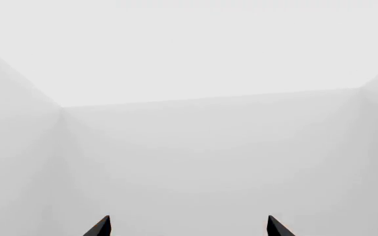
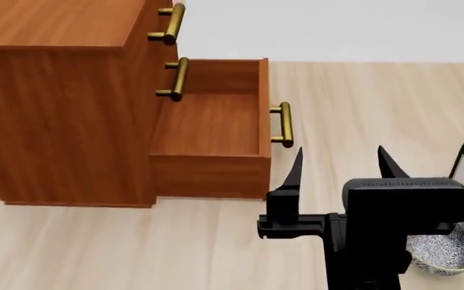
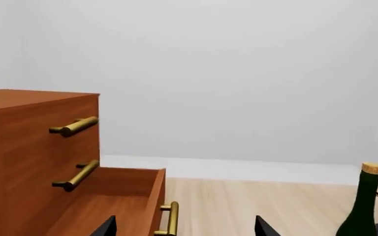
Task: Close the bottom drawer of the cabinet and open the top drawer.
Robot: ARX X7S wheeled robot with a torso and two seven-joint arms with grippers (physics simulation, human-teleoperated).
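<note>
We see the bottom drawer [image 2: 212, 124] pulled out with nothing inside; the top drawer [image 3: 57, 123] is shut. Our right gripper [image 2: 338, 166] and left gripper [image 1: 187, 227] are spread wide, holding nothing.

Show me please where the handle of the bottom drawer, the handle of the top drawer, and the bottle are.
bottom drawer handle [image 2: 284, 125], head view, middle of the brass bar.
top drawer handle [image 2: 173, 23], head view, middle of the brass bar.
bottle [image 3: 362, 206], right wrist view, on the dark green neck.
</note>
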